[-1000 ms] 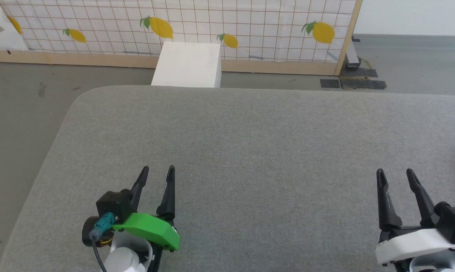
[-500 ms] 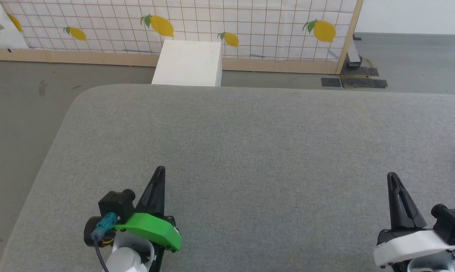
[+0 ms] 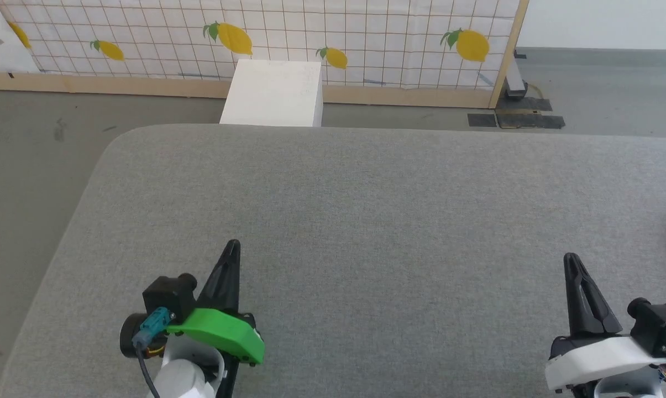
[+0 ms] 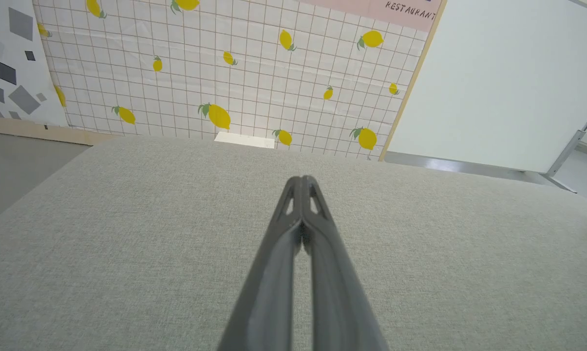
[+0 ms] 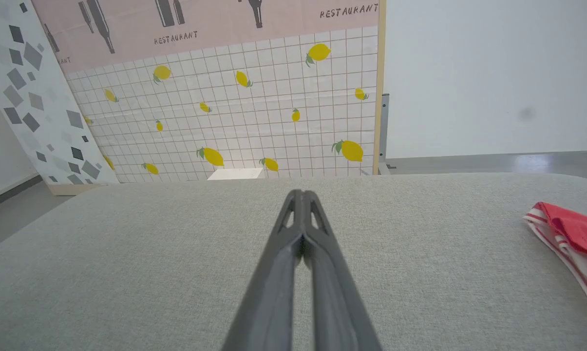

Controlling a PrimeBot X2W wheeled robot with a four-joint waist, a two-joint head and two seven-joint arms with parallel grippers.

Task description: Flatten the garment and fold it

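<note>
Grey padded table (image 3: 366, 210) spans the head view. A lemon-print screen (image 3: 366, 33) stands beyond it at 12 o'clock, with a white box (image 3: 272, 94) between the two. The garment (image 5: 573, 234), red with red-and-white striped trim, lies on the table at 3 o'clock, well apart from both grippers. Left gripper (image 3: 232, 246), at 7 o'clock, and right gripper (image 3: 571, 258), at 5 o'clock, have fingers pressed together, holding nothing.
</note>
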